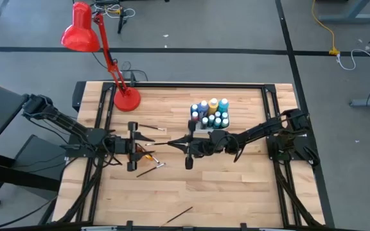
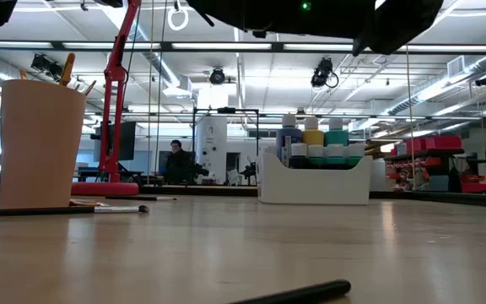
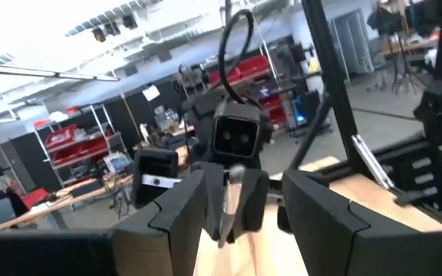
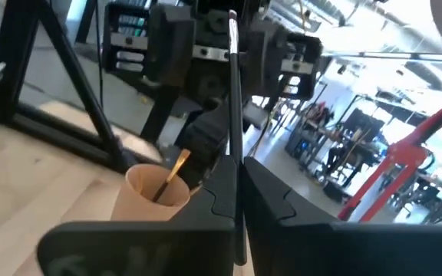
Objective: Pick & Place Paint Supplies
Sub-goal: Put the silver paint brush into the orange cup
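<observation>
You are mid-carry with a paintbrush (image 4: 234, 100) pinched level between the closed fingers of the right gripper (image 1: 189, 146), and the sensible aim looks to be the orange cup (image 4: 156, 195), which stands on the counter (image 1: 236, 192) just ahead of that gripper and already has one brush leaning in it. To do this step well, turn the handle vertical as you bring it over the cup's mouth, centre it on the opening rather than the rim, and lower before you release, because a thin handle let go from high up will likely bounce out or tip the light cup. Watch the left gripper (image 1: 132, 147), which hovers close by on the other side of the cup with its fingers spread and nothing between them; the two arms face each other tightly here, so leave room for both. The right gripper's fingers are pressed together on the brush handle, gripping it so that most of the length sticks out toward the left gripper. Other brushes lie loose on the counter: a couple beside the left gripper (image 1: 150, 168) and one near the front edge (image 1: 178, 214). The paint bottles (image 1: 212, 113) stand together in the white tray (image 2: 315, 187) toward the back, well apart from the cup.
</observation>
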You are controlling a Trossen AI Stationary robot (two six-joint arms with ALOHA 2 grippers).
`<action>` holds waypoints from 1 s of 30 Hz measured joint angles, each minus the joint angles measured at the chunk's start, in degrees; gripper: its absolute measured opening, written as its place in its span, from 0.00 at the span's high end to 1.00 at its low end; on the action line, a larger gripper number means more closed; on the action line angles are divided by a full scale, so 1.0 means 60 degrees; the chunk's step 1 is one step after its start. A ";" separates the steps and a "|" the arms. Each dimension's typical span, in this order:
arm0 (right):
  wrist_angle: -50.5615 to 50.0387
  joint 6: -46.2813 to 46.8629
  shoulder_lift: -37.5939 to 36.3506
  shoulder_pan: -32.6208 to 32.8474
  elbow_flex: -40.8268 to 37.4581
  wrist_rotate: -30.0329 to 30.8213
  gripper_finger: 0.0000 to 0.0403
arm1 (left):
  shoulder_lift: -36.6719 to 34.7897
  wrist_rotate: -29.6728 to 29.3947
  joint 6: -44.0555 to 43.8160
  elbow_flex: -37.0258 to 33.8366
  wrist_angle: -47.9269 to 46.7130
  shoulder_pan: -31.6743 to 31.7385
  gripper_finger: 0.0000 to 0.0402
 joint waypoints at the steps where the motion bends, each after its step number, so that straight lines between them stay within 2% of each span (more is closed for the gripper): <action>1: 0.0078 0.0008 -0.0001 -0.0014 0.0001 -0.0019 0.98 | -0.0004 -0.0005 -0.0011 0.0000 0.0021 0.0000 0.54; 7: -0.0036 0.0038 -0.0017 -0.0018 0.0007 -0.0082 0.98 | 0.0000 0.0000 0.0208 0.0000 0.0051 0.0000 0.54; 10: -0.0112 0.0038 -0.0017 -0.0018 0.0007 -0.0082 0.98 | 0.0000 0.0334 0.0461 0.0000 0.0061 0.0000 0.58; 13: -0.0116 0.0031 -0.0017 -0.0018 0.0007 -0.0132 0.98 | -0.0003 0.0639 0.0629 0.0000 0.0063 0.0000 0.67; 20: -0.0163 -0.0028 -0.0017 -0.0014 0.0003 -0.0253 0.96 | -0.0008 0.0627 0.0666 0.0000 0.0076 0.0004 0.95; 26: -0.0196 0.0039 -0.0017 -0.0018 0.0003 -0.0123 0.89 | -0.0011 0.0147 0.0221 0.0003 -0.0018 0.0000 0.93; 30: -0.0110 -0.0199 -0.0023 0.0127 0.0000 0.0048 0.82 | 0.0000 0.0077 -0.0057 0.0000 -0.0790 -0.0002 0.96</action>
